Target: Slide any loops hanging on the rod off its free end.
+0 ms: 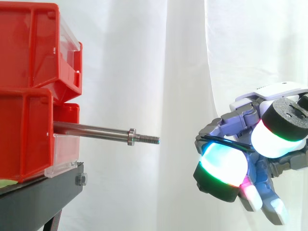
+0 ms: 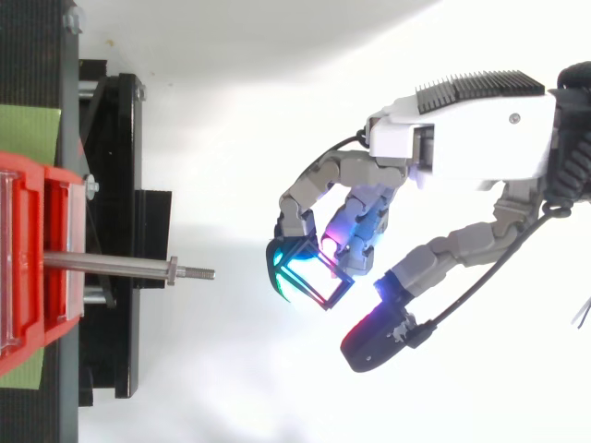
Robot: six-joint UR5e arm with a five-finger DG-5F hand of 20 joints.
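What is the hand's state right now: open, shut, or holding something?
The hand: partly open with a thin dark cable loop, clear of the bare steel rod.

The rod (image 1: 91, 129) sticks out from red bins (image 1: 26, 130); right edge crops the robot hand (image 1: 276, 91).

The rod (image 1: 96, 129) projects from the red bins (image 1: 29, 96); the hand (image 1: 240, 118), well apart beyond its threaded end, carries a thin dark loop (image 1: 226, 142).

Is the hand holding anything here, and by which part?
Yes: a thin dark loop, its strand hooked over the curled fingers of the hand near the fingertips, clear of the rod.
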